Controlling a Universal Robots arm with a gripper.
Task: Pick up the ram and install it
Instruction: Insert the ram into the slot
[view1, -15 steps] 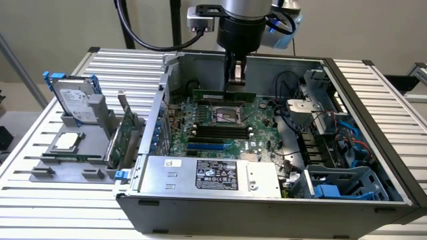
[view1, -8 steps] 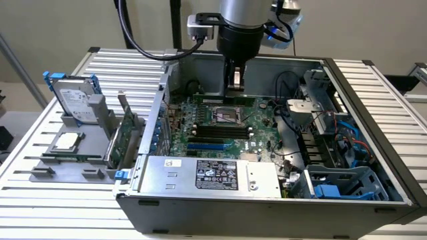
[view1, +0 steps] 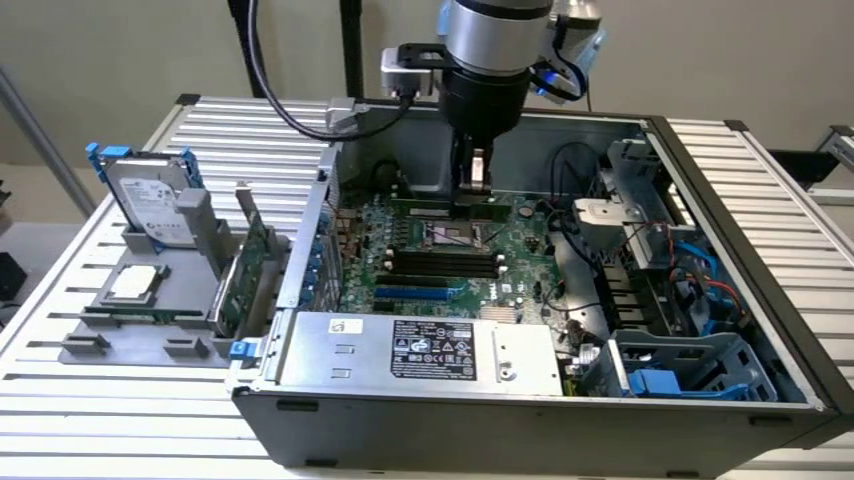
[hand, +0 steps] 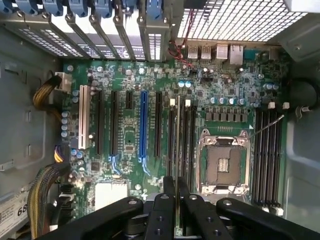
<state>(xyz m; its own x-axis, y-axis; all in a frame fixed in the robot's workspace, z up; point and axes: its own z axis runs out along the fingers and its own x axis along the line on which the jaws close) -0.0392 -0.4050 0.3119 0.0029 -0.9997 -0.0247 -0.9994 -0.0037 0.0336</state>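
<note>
Ram (hand: 178, 132) gripped edge-on between the closed fingers (hand: 169, 192) of the gripper (view1: 473, 182).
Held raised above the motherboard (hand: 125, 145), seen at 12 o'clock of the CPU socket (view1: 447, 236) in exterior view.

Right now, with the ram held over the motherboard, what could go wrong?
1. The ram hangs edge-on in the jaws above the black memory slots. If it is slightly off line, it may land between two slots or seat crooked.
2. The open CPU socket sits right beside those slots, so a sideways slip could strike it.
</note>
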